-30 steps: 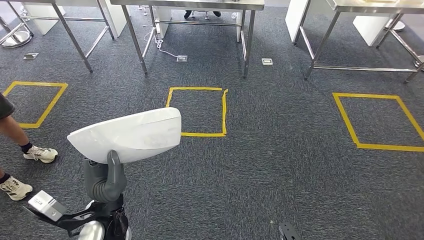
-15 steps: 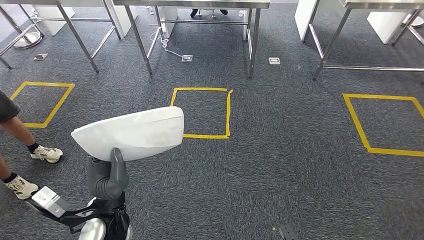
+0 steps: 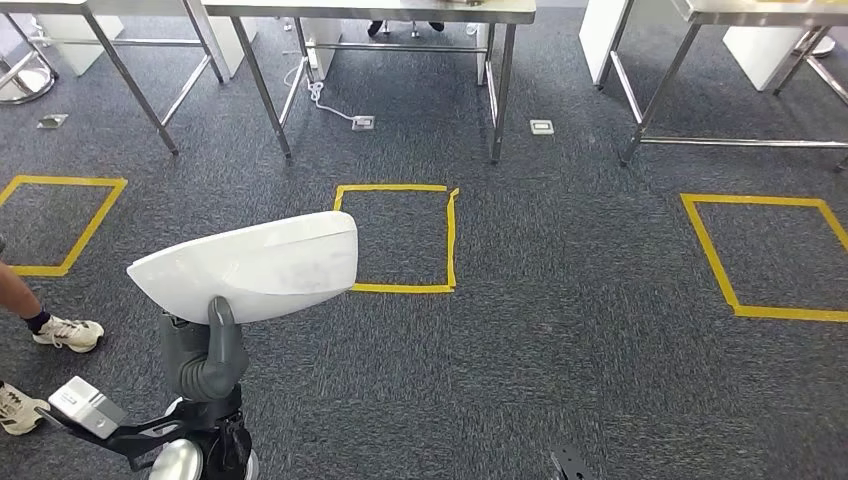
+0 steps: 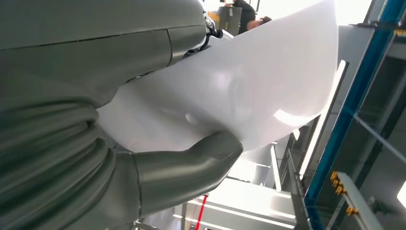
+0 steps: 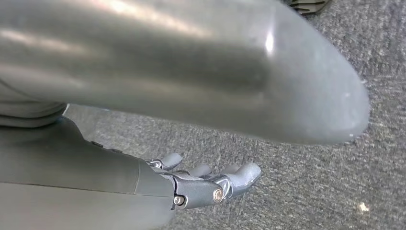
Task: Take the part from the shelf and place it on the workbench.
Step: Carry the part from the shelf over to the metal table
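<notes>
While the white part (image 3: 250,265) is off the shelf, it isn't on a workbench yet: it rides up in the air over the grey carpet (image 3: 560,330), carried by the left hand (image 3: 203,355). Thumb is pressed up against the part's near face, fingers behind it, so the hand clamps one lower edge and the wide shell sticks out above and to the right. Left wrist view confirms: thumb (image 4: 191,165) flat on the smooth white surface, firm grasp. Holding it high and roughly level probably keeps it clear of the legs while walking.

Right hand (image 5: 206,184) hangs low over the carpet, holding nothing, fingers loosely apart.

Ahead: a yellow tape square (image 3: 400,238) on the floor, likely the standing mark, and just beyond it the steel bench (image 3: 380,12). More tape squares left and right. A person's legs and sneakers (image 3: 65,332) at the left edge, near the carrying arm — worth watching.

Judgement: transit phase, placement still to come.
</notes>
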{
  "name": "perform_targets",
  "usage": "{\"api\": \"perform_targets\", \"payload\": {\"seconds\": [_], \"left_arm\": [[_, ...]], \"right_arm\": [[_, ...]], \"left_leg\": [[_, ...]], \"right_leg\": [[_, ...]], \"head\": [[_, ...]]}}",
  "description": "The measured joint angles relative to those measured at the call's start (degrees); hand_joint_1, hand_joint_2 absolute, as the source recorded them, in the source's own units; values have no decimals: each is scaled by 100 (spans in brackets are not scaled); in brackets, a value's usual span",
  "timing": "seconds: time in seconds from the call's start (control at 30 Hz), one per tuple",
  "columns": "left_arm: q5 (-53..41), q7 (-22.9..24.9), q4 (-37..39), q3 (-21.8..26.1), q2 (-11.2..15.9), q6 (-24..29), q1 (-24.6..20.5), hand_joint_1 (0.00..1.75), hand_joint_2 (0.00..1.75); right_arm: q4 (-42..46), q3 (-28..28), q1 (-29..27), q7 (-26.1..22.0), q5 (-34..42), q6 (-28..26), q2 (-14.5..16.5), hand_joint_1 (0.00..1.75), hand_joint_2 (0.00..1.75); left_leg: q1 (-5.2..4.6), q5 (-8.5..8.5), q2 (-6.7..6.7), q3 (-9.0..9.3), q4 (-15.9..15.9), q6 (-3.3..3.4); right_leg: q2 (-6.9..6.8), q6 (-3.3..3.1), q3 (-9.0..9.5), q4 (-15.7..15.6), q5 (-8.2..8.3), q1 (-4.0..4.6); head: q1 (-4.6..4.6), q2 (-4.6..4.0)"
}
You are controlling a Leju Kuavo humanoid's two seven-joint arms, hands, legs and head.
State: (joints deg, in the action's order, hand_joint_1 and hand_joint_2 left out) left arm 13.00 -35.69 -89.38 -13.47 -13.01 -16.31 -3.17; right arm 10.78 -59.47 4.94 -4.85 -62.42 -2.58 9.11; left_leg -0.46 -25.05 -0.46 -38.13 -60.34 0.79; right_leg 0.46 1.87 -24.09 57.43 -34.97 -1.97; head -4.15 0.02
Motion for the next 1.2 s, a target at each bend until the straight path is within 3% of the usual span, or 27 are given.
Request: {"api": "perform_targets", "payload": {"seconds": [0.07, 0.13, 0.2, 0.27, 0.3, 0.33, 0.4, 0.43, 0.47, 0.5, 0.57, 0.63, 0.67, 0.73, 0.77, 0.8, 0.83, 0.93, 0.97, 1.07, 1.13, 1.2], "left_arm": [[2, 1, -8, -1, -9, 0, 1, 175, 175], [2, 3, -8, -2, -13, 0, 0, 175, 175], [3, 8, 1, -2, -12, 0, 9, 175, 175], [3, 10, 3, -2, -12, 0, 23, 175, 175], [3, 11, 3, -2, -12, 0, 25, 175, 175], [3, 13, 3, -2, -12, 0, 25, 175, 175], [3, 15, 13, -2, -8, 0, 26, 175, 175], [3, 20, 20, -2, -7, 1, 30, 175, 175], [3, 22, 27, -2, -5, 1, 34, 175, 175], [3, 23, 24, -2, -6, 2, 35, 175, 175], [3, 20, 8, -2, -3, 2, 30, 175, 175], [3, 18, 0, -2, 2, 2, 26, 175, 175], [3, 18, 1, -2, 4, 2, 32, 175, 175], [3, 20, 2, -2, 10, 2, 55, 175, 175], [3, 20, 3, -2, 13, 2, 63, 175, 175], [3, 20, 3, -2, 15, 2, 68, 175, 175], [3, 20, 3, -2, 17, 2, 72, 175, 175], [3, 20, 12, -1, 29, 2, 101, 175, 175], [3, 20, 12, 1, 33, 2, 112, 175, 175], [4, 19, -14, 1, 20, 2, 109, 175, 175], [8, 18, -28, -3, 7, 1, 108, 175, 175], [9, 20, -28, -4, 4, 0, 115, 175, 175]], "right_arm": [[0, 1, 10, -7, -4, 1, 3, 0, 0], [0, 2, 24, -18, -7, 3, 4, 0, 0], [0, 1, 13, -25, -11, 5, 1, 0, 0], [0, 0, -18, -26, -16, 9, -2, 0, 0], [0, 0, -27, -27, -17, 14, -3, 0, 0], [0, 0, -30, -28, -18, 18, -3, 0, 0], [0, 0, -41, -30, -18, 22, -9, 0, 0], [0, 0, -50, -30, -18, 20, -12, 0, 0], [0, -1, -58, -29, -18, 18, -15, 0, 0], [0, -1, -54, -30, -19, 16, -15, 0, 0], [1, -2, -34, -33, -21, 15, -15, 0, 0], [3, -2, -17, -33, -22, 14, -18, 0, 0], [4, -2, -16, -33, -22, 14, -20, 0, 0], [4, -2, -23, -33, -22, 15, -21, 0, 0], [4, -2, -28, -32, -21, 15, -21, 0, 0], [4, -2, -30, -32, -20, 15, -20, 0, 0], [4, -2, -31, -32, -19, 16, -20, 0, 0], [4, -2, -27, -32, -13, 33, -21, 0, 0], [4, -2, -25, -32, -10, 39, -21, 0, 0], [4, -2, -11, -38, 3, 42, -22, 0, 0], [4, -2, 3, -42, 16, 45, -21, 0, 0], [4, -1, 0, -48, 35, 48, -21, 0, 0]], "left_leg": [[16, -67, -22, 190, 143, 73], [18, -153, -30, 419, 260, 117], [-3, -285, -39, 616, 295, 145], [-31, -452, -61, 835, 299, 169], [-46, -542, -70, 957, 299, 176], [-60, -638, -72, 1083, 300, 181], [-91, -841, -86, 1290, 281, 171], [-100, -941, -97, 1360, 280, 153], [-105, -990, -111, 1410, 244, 125], [-109, -993, -122, 1428, 176, 91], [-106, -858, -95, 1296, -202, 23], [-77, -819, -52, 851, -848, -46], [-55, -929, -38, 578, -1159, -79], [-7, -1367, -26, 104, -1486, -126], [11, -1523, -20, -37, -1450, -142], [24, -1534, -14, -117, -1294, -156], [33, -1328, -6, -151, -1033, -165], [26, -125, 49, -170, -231, -127], [23, 69, 55, -160, -127, -89], [38, 2, 27, 13, -46, 43], [45, -87, 19, 198, 30, 109], [32, -212, 12, 371, 78, 145]], "right_leg": [[-10, 46, -86, 262, 158, -5], [-16, 23, -483, 872, 159, 21], [-19, -13, -1057, 1444, -124, 88], [-18, -42, -1461, 1530, -355, 143], [-18, -66, -1539, 1343, -281, 161], [-18, -101, -1565, 1043, -20, 180], [-5, -183, -1550, 488, 719, 231], [2, -213, -1518, 343, 976, 254], [10, -239, -1485, 300, 1074, 266], [11, -261, -1426, 300, 1028, 262], [9, -315, -1289, 254, 967, 232], [7, -356, -1130, 223, 857, 200], [6, -363, -1052, 215, 785, 187], [9, -355, -877, 212, 622, 159], [15, -343, -772, 212, 535, 143], [23, -327, -656, 211, 444, 126], [31, -304, -536, 210, 350, 110], [50, -190, -282, 190, 83, 99], [52, -143, -234, 196, 43, 108], [40, -43, -277, 454, 184, 109], [20, -24, -614, 1008, 248, 103], [7, -4, -1106, 1603, -30, 114]], "head": [[-9, 0], [-21, 0], [-33, 0], [-42, 0], [-43, 0], [-43, 0], [-22, 0], [-7, 0], [6, 0], [8, 0], [9, 0], [29, 0], [44, 0], [46, 0], [46, 0], [46, 0], [48, 0], [83, 0], [95, 0], [95, 0], [83, 0], [74, 0]]}}
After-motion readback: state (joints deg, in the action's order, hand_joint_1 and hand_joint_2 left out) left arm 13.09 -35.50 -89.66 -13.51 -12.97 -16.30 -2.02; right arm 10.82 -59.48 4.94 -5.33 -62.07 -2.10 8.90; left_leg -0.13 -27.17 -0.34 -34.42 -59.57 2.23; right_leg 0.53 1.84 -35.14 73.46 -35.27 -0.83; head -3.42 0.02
